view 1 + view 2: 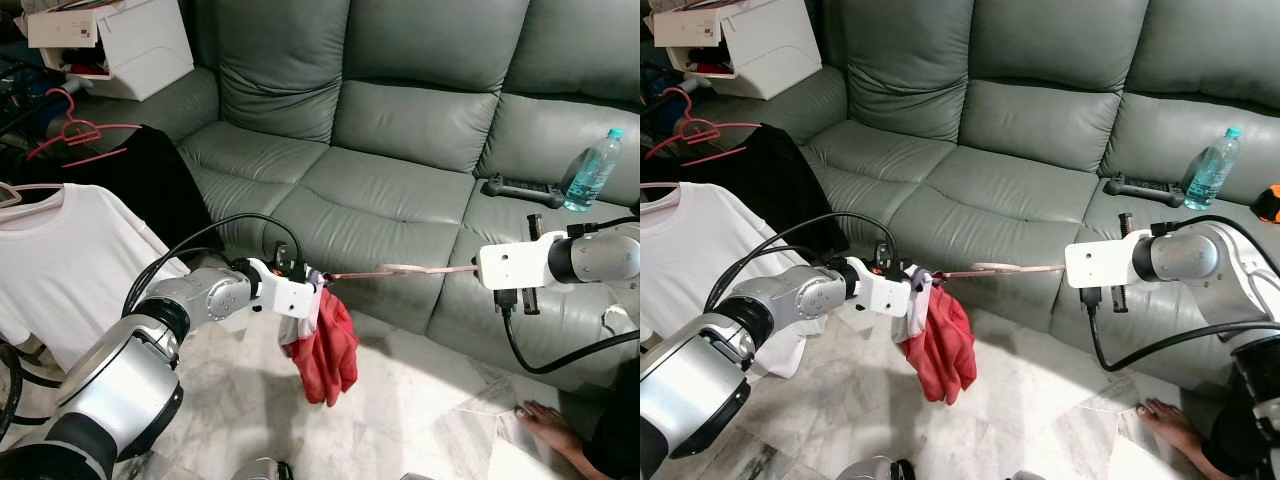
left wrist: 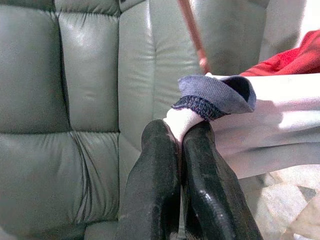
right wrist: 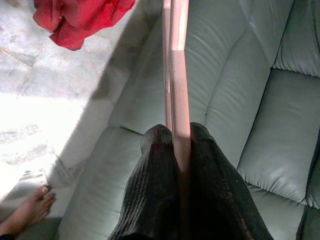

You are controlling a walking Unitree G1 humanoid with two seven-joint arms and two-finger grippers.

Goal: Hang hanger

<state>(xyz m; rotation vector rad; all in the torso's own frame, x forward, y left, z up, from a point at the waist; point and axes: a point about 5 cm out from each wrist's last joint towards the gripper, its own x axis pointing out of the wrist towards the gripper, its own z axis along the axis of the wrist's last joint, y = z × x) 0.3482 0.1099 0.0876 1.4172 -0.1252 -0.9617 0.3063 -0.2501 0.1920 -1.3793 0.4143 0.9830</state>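
Grey-green leather sofa point(image 1: 400, 200) filled the background above a marble floor. A thin pink hanger point(image 1: 400, 270) was held level between both arms: its 3 o'clock end was clamped in the right pincer point(image 3: 176, 142), while the left pincer point(image 2: 179, 131) was closed on a red-and-white garment point(image 1: 322, 350) draped at 9 o'clock. Dressing looked unfinished; hanging was judged still outstanding.

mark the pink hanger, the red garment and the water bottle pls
pink hanger point(image 3: 179, 75), right wrist view, on its flat shaft above the fingers.
red garment point(image 1: 325, 355), left eye view, middle of the hanging cloth.
water bottle point(image 1: 593, 170), left eye view, on the clear body below the cap.
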